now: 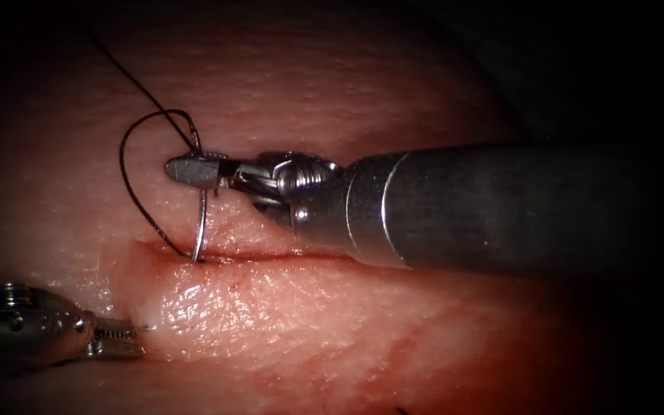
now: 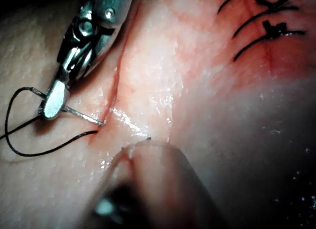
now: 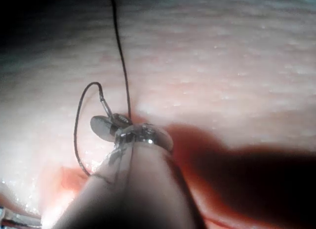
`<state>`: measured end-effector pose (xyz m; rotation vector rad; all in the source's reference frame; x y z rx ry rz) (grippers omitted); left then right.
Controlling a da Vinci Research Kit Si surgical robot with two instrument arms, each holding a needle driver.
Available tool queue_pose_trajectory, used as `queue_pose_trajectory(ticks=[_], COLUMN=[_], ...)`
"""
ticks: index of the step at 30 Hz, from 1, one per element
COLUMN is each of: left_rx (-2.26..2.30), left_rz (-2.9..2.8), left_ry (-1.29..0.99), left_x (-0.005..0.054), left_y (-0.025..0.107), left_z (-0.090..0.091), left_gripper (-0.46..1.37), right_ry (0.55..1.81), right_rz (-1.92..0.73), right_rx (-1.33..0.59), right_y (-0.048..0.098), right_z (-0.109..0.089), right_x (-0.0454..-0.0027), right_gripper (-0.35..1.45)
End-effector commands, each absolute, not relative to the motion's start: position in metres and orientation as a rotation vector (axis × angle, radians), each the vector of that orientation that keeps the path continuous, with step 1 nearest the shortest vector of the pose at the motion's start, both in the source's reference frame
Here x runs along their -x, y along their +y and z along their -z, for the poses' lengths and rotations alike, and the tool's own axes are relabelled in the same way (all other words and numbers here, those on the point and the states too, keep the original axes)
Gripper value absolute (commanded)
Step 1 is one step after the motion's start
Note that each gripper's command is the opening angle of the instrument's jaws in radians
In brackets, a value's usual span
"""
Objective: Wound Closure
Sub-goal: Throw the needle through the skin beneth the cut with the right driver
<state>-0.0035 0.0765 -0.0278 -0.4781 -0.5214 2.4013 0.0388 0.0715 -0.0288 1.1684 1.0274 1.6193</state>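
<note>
Pink tissue [image 1: 286,84] is my whole backdrop in the endoscope view, with the cut [image 1: 270,256] running across it and red fluid [image 1: 393,346] wetting the lower lip. I see my right tool [image 1: 194,169] reaching in over the cut, jaws clenched on the needle [image 1: 202,219] near its tail end; its tip goes into the tissue at the cut's upper edge. Thread [image 1: 128,165] loops off the tail and runs away toward the upper left. My left tool [image 1: 121,338] sits low at the near left edge, touching the tissue; I cannot tell how its jaws stand.

From the left wrist I see the right tool [image 2: 53,100] clamping the needle [image 2: 84,115], whose tip meets the cut [image 2: 116,91]. Finished stitches [image 2: 264,26] lie off to the side, across another cut.

From the right wrist the right tool [image 3: 111,125] grips the needle by the thread [image 3: 121,56].
</note>
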Motion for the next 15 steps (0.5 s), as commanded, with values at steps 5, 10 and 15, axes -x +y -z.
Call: queue_pose_trajectory(ticks=[5, 10, 15], left_rx=[0.478, 0.478, 0.478], left_rz=[-2.402, -2.402, -2.402], left_ry=[-0.522, -0.522, -0.522], left_x=[0.0035, 0.0035, 0.0035], left_y=[0.0765, 0.0766, 0.0766], left_z=[0.0278, 0.0279, 0.0279], left_gripper=[0.03, 0.03, 0.03], right_ry=[0.959, 0.938, 0.912], right_rz=[-1.771, -1.816, -1.852], right_rx=[-1.247, -1.301, -1.346], right_y=[0.0712, 0.0697, 0.0687], right_z=[0.0285, 0.0282, 0.0284], right_x=[-0.0385, -0.0390, -0.0398], right_gripper=[-0.35, -0.35, -0.35])
